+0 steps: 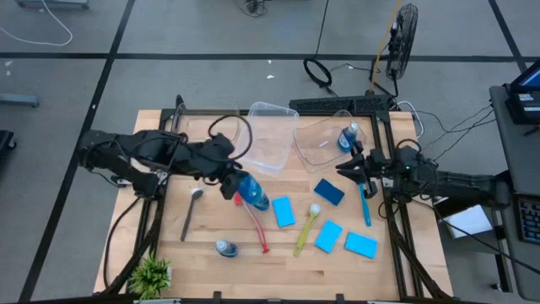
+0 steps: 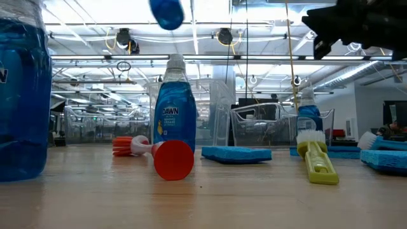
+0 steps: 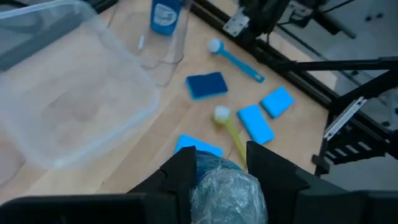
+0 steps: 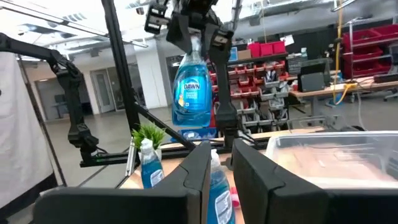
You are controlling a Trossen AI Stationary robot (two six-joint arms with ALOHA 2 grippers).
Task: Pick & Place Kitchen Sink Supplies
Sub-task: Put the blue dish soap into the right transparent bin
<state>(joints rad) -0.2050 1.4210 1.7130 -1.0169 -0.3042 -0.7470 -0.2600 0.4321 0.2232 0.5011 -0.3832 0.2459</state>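
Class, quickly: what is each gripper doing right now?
Left gripper: shut on a clear bottle of blue liquid.
Right gripper: almost shut, holding nothing.

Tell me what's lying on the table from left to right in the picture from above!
Green plant → grey brush → standing blue bottle → red brush → yellow brush → blue brush.
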